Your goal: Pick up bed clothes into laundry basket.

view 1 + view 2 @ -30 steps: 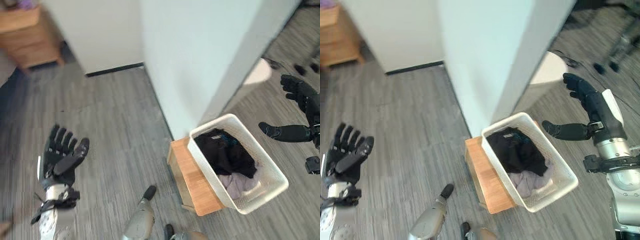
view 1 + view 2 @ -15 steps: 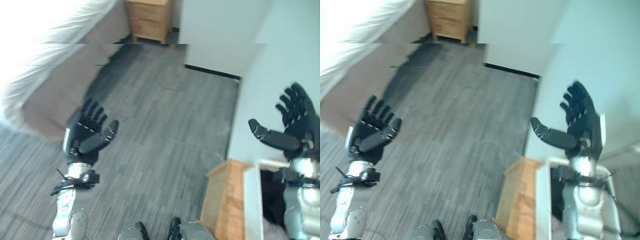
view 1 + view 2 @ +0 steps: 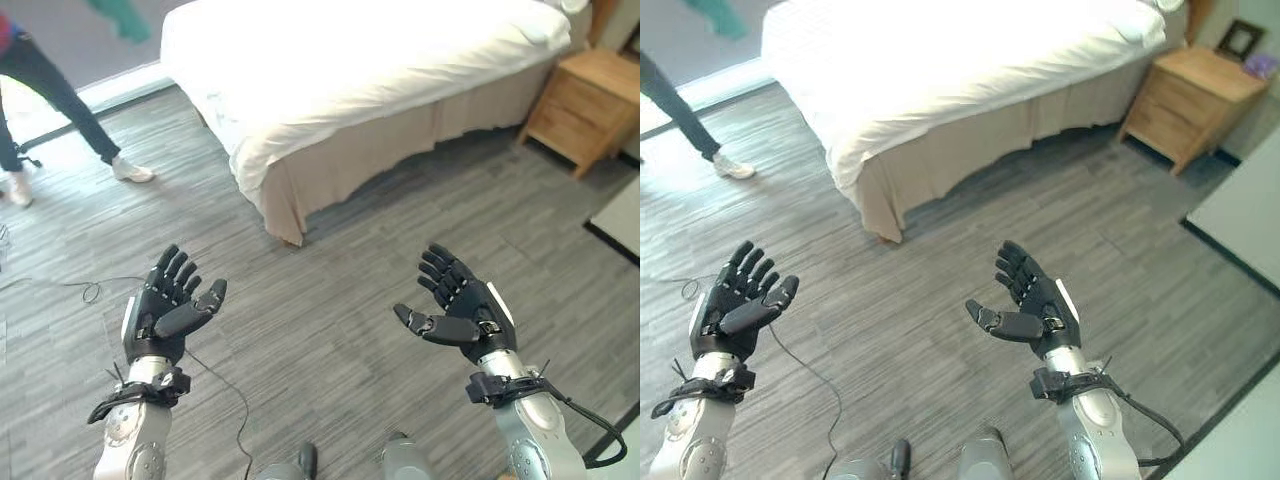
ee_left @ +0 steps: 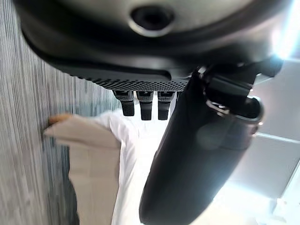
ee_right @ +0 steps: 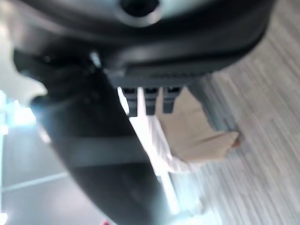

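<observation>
A bed [image 3: 360, 70] with white bedding and a beige skirt fills the upper middle of the left eye view, some way ahead of me across the grey wood floor. My left hand [image 3: 165, 312] is raised at the lower left, palm inward, fingers straight, holding nothing. My right hand [image 3: 462, 308] is raised at the lower right, also open and empty. Both hands hang above bare floor, short of the bed's near corner [image 3: 285, 205]. In the left wrist view the bed corner [image 4: 89, 154] shows past the straight fingers [image 4: 145, 102].
A wooden nightstand [image 3: 585, 105] stands to the right of the bed. A person's legs [image 3: 60, 110] are at the far left. A thin cord [image 3: 85, 290] lies on the floor near my left hand. A white wall edge [image 3: 1240, 210] is at the right.
The camera has swung left, away from the laundry basket and wall, so the bed is now in front. Both hands stay open and raised, now level with each other.
</observation>
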`<state>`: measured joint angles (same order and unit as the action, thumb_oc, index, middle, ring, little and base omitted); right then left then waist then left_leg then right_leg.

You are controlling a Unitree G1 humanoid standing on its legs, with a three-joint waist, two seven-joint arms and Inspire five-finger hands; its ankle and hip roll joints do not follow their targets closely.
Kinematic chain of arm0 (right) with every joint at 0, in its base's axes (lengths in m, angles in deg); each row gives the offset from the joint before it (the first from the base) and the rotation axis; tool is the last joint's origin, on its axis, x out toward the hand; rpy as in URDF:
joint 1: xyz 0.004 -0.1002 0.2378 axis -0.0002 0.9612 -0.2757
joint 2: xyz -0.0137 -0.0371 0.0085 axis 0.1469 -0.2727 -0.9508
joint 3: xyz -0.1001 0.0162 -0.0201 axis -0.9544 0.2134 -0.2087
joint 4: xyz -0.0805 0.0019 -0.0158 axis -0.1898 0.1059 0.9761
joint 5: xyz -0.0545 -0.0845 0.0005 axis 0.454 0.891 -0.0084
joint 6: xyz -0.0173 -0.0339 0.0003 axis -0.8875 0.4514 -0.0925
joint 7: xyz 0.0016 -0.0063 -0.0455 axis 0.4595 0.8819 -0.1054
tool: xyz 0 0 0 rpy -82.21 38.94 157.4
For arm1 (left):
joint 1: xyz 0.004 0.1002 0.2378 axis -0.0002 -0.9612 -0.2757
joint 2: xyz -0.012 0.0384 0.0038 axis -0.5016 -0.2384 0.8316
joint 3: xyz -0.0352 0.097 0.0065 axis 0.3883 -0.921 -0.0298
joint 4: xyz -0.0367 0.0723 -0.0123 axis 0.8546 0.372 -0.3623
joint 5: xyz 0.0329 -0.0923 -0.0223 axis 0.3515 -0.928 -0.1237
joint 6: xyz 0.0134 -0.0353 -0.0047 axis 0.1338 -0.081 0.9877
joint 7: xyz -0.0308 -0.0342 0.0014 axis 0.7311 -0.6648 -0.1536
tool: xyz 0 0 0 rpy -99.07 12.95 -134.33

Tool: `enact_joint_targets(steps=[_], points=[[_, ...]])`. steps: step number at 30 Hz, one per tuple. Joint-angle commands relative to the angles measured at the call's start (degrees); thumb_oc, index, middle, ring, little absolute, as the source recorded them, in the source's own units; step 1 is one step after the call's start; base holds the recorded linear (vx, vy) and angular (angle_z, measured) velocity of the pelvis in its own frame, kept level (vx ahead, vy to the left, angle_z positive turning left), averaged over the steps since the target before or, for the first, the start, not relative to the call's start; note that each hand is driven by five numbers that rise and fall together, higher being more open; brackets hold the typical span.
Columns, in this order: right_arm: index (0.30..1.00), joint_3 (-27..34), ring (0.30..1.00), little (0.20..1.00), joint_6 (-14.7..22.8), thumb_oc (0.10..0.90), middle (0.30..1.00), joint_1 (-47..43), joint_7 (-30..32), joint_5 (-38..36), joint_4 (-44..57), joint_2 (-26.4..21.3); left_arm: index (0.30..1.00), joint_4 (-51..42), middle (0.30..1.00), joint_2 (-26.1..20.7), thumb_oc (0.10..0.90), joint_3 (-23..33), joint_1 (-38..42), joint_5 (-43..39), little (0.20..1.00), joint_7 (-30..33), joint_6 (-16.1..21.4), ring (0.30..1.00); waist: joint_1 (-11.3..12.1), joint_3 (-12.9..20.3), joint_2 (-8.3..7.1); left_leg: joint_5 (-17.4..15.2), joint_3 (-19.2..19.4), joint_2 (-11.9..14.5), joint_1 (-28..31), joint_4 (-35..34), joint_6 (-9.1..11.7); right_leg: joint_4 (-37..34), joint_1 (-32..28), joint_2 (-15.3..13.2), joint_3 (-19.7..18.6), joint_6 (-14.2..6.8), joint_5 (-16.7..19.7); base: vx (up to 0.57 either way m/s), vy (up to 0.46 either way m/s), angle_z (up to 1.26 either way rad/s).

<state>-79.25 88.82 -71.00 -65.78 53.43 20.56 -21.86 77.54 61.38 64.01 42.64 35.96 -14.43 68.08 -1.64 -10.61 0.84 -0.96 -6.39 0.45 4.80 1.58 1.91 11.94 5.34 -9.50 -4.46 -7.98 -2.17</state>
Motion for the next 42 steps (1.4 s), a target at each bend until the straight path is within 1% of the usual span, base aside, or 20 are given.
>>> enact_joint_targets(steps=[1,2,3,4,7,8,10,13,15,17,20,28,34,35,36,37,38,39,40,42], points=[[0.9,-0.1,0.9,0.9,5.2,0.8,0.9,-7.5,-1.2,-2.8,3.3,-1.3,0.9,-5.1,0.9,-0.7,0.8,0.0,4.2,-1.1,0.9,-2.8,6.2,0.9,0.7,3.3,-1.87,-1.4,3.0,3.2,-4.0,1.5,1.2,-8.8,-7.7,0.9,3.6,0.8,-2.1,-0.04,-0.165,0.05],[0.9,-0.1,0.9,0.9,5.2,0.8,0.9,-7.6,-1.2,-2.8,3.2,-1.3,0.9,-5.2,0.9,-0.7,0.8,0.0,4.2,-1.1,0.9,-2.8,6.2,0.9,0.7,3.3,-1.82,-1.3,2.9,3.3,-4.0,1.4,1.3,-8.9,-7.8,0.9,3.7,0.8,-2.0,-0.04,-0.244,0.0],[0.9,0.7,0.9,0.9,6.1,0.8,0.9,-7.2,-1.6,-5.2,4.0,-2.0,0.9,-4.5,0.9,0.6,0.8,-1.5,3.9,-2.1,0.9,-3.9,6.0,0.9,1.1,3.2,-2.35,0.1,2.2,4.9,-4.9,1.5,2.9,-10.9,-9.2,1.5,5.5,1.4,-1.6,-0.07,-0.213,0.26],[0.9,1.3,0.9,0.9,6.5,0.8,0.9,-6.8,-1.5,-5.4,3.8,-2.3,0.9,-3.9,0.9,0.4,0.8,-2.3,4.8,-1.7,0.9,-3.9,6.0,0.9,0.8,3.1,-2.55,0.8,2.6,5.6,-5.9,2.0,3.6,-10.9,-9.3,1.7,6.6,1.6,-1.5,-0.07,-0.244,0.49],[0.9,2.5,0.9,0.9,6.5,0.8,0.9,-4.9,-0.3,-5.1,3.3,-2.3,0.9,-3.2,0.9,-0.5,0.8,-5.0,8.4,-1.3,0.9,-3.6,6.0,0.9,-1.4,2.2,-3.7,-1.6,8.4,6.2,-6.3,7.7,3.9,-10.8,-9.4,0.9,9.1,1.9,-1.4,-0.12,-0.099,0.65],[0.9,3.1,0.9,0.9,6.1,0.8,0.9,-3.5,-0.6,-3.9,3.5,-1.7,0.9,-3.1,0.9,-0.3,0.8,-5.5,8.6,-1.3,0.9,-4.6,5.8,0.9,-2.5,2.7,-3.5,-2.9,10.3,5.8,-4.7,6.5,3.5,-11.5,-9.1,1.8,9.4,2.0,-1.1,-0.13,-0.061,0.53],[0.9,3.4,0.9,0.9,6.1,0.8,0.9,-2.8,-0.7,-4.0,3.7,-1.2,0.9,-2.9,0.9,-0.2,0.8,-6.0,8.1,-1.0,0.9,-4.7,5.6,0.9,-2.8,3.0,-3.21,-2.5,10.9,5.9,-4.2,4.6,3.2,-12.0,-9.1,2.3,9.6,2.0,-0.8,-0.05,-0.004,0.2],[0.9,3.9,0.9,0.9,6.3,0.8,0.9,-1.0,-0.9,-5.6,2.8,1.6,0.9,-2.8,0.9,0.0,0.8,-6.4,6.6,-0.7,0.9,-5.1,5.1,0.9,-3.6,5.1,-2.6,-1.9,11.1,5.1,-2.5,0.5,2.5,-13.8,-8.9,3.2,9.0,1.7,0.4,0.02,0.04,-0.02],[0.9,2.1,0.9,0.9,6.4,0.8,0.9,-1.5,-1.1,-7.3,1.9,3.1,0.9,-3.2,0.9,-0.5,0.8,-6.1,6.4,-0.3,0.9,-4.9,5.2,0.9,-3.6,5.9,-2.62,-1.6,11.6,5.0,-1.9,-0.6,2.4,-15.0,-8.9,3.2,8.7,1.3,1.2,0.0,0.045,-0.18],[0.9,-0.3,0.9,0.9,5.5,0.8,0.9,-2.1,-2.1,-4.8,2.4,1.9,0.9,-2.8,0.9,-0.6,0.8,-5.4,6.0,0.1,0.9,-4.7,5.5,0.9,-3.0,6.3,-2.77,-1.4,11.8,4.6,-1.2,-1.9,2.0,-15.4,-8.7,2.9,8.4,1.0,1.8,-0.03,0.047,-0.19],[0.9,-1.0,0.9,0.9,5.2,0.8,0.9,-3.1,-2.0,-2.9,3.7,0.9,0.9,-1.9,0.9,-0.1,0.8,-4.8,5.8,0.3,0.9,-4.3,5.5,0.9,-2.7,6.4,-2.94,-1.1,12.1,4.3,-0.6,-2.8,1.8,-15.4,-8.8,2.6,8.1,0.8,2.0,-0.01,0.035,-0.09],[0.9,-1.6,0.9,0.9,4.9,0.8,0.9,-3.3,-2.0,-2.4,3.0,1.4,0.9,-3.0,0.9,0.7,0.8,-6.1,4.5,0.5,0.9,-5.7,5.2,0.9,-2.6,6.8,-2.73,-1.2,12.6,3.6,0.5,-3.6,1.3,-16.0,-9.4,1.8,7.6,0.2,2.5,0.01,0.024,0.0],[0.9,-0.6,0.9,0.9,4.6,0.8,0.9,-2.7,-1.0,-0.5,2.5,1.5,0.9,-3.3,0.9,0.4,0.8,-4.7,3.9,1.3,0.9,-5.0,5.4,0.9,-2.9,7.2,-2.68,-1.3,12.8,3.6,0.8,-3.7,1.2,-16.0,-9.3,1.7,7.3,0.1,2.6,0.0,0.0,0.0],[0.9,11.5,0.9,0.9,3.4,0.8,0.9,4.4,-0.3,-4.4,-0.4,0.2,0.9,1.8,0.9,-6.2,0.8,-8.8,8.9,-1.8,0.9,-6.5,2.8,0.9,-7.1,-2.4,-2.72,-5.7,10.0,1.0,-5.0,2.7,-1.2,4.4,3.8,-1.3,2.5,-1.6,2.9,-0.08,0.014,-0.03],[0.9,11.0,0.9,0.9,3.6,0.8,0.9,3.7,0.5,-4.0,-0.4,0.5,0.9,2.0,0.9,-6.2,0.8,-8.0,7.7,-0.2,0.9,-6.1,2.6,0.9,-5.9,-1.6,-2.77,-5.5,9.8,0.8,-5.4,3.1,-1.6,5.5,1.1,-1.4,2.3,-1.8,1.3,-0.14,0.008,0.12],[0.9,10.5,0.9,0.9,3.4,0.8,0.9,3.1,0.8,-4.7,-1.2,1.0,0.9,2.2,0.9,-6.1,0.8,-6.9,6.4,0.6,0.9,-5.7,2.6,0.9,-4.8,-0.3,-3.14,-5.0,10.1,0.6,-6.2,3.2,-1.5,3.3,-1.5,-1.4,2.4,-1.7,0.4,-0.15,0.006,0.23],[0.9,10.4,0.9,0.9,3.4,0.8,0.9,3.1,0.8,-4.7,-1.2,1.0,0.9,2.2,0.9,-6.1,0.8,-6.9,6.4,0.6,0.9,-5.7,2.6,0.9,-4.8,-0.4,-3.16,-5.0,10.1,0.6,-6.1,3.2,-1.5,3.3,-1.5,-1.4,2.5,-1.7,0.4,-0.28,-0.093,-0.01],[0.9,6.4,0.9,0.9,2.9,0.8,0.9,0.5,0.0,-3.2,-1.9,-0.5,0.9,2.0,0.9,-5.9,0.8,-3.6,5.7,0.8,0.9,-4.4,3.5,0.9,-1.3,0.9,-5.0,-4.9,11.4,-0.1,-8.3,4.7,-0.8,-7.8,-5.1,-2.8,9.1,-1.7,-0.6,-0.22,-0.09,-0.15],[0.9,6.3,0.9,0.9,2.9,0.8,0.9,0.4,-0.1,-3.2,-2.0,-0.5,0.9,1.9,0.9,-5.9,0.8,-3.5,5.7,0.8,0.9,-4.4,3.5,0.9,-1.5,0.9,-5.03,-5.0,11.2,-0.2,-8.5,5.0,-0.8,-8.1,-5.4,-2.9,9.3,-1.7,-0.4,-0.22,-0.105,-0.6],[0.9,5.5,0.9,0.9,1.7,0.8,0.9,-0.7,0.0,-0.4,-1.7,-2.6,0.9,0.9,0.9,-5.6,0.8,-1.0,4.6,1.4,0.9,-3.7,4.0,0.9,-0.5,2.2,-5.15,-4.9,11.2,0.4,-8.1,5.0,-0.4,-9.9,-6.2,-1.9,8.7,-1.2,-0.6,-0.02,-0.025,-0.35]])
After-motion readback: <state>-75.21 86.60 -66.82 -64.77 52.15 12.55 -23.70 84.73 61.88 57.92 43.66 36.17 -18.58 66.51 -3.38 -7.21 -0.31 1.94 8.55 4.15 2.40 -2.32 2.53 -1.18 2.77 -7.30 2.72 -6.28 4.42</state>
